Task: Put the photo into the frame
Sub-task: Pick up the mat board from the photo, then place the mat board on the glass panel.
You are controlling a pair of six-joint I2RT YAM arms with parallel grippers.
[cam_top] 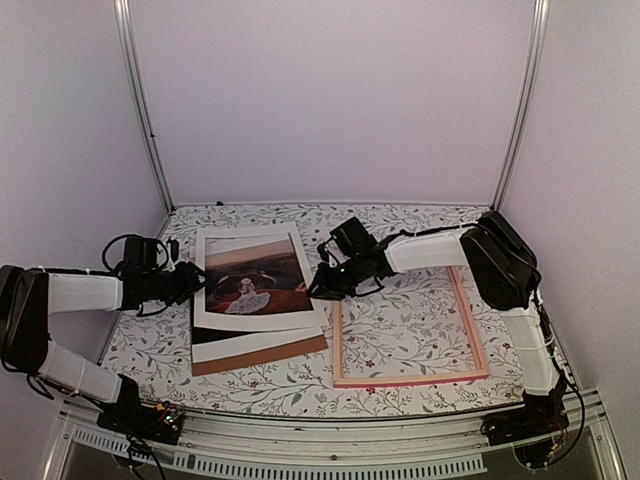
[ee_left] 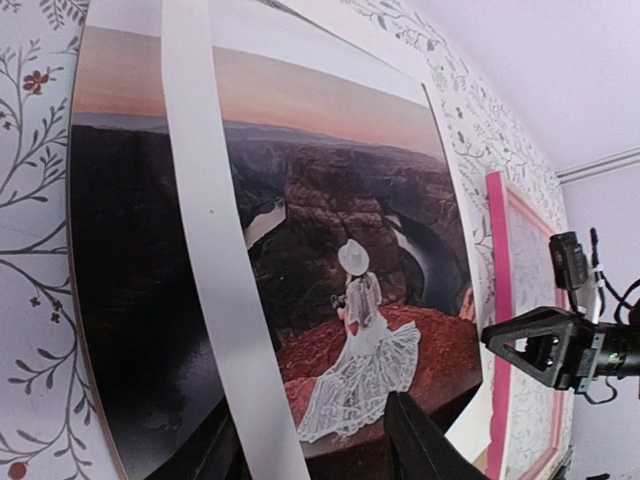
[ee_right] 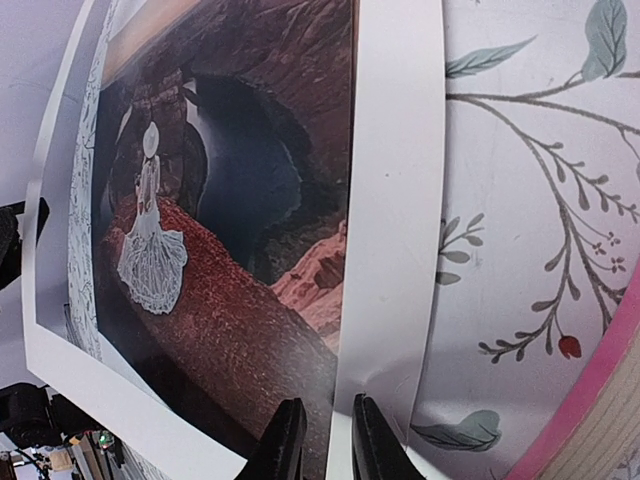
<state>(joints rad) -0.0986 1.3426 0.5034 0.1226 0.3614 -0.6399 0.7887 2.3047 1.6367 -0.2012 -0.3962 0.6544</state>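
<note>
Barely started. Can see the photo [cam_top: 255, 275] flat on the table [cam_top: 420, 225] just left of the frame [cam_top: 410, 380], wholly outside it, with a white mat [ee_left: 195, 200] askew on top and a brown board [cam_top: 300, 350] beneath. Can see table pattern through the frame, so nothing in it. Left end effector [cam_top: 197, 283] about half open at the stack's left edge. Right end effector [cam_top: 315, 288] narrowed to a slim gap at the mat's right strip; cannot tell whether gripping. Left to do, probably: free the photo, carry it across, seat it inside the rails.
</note>
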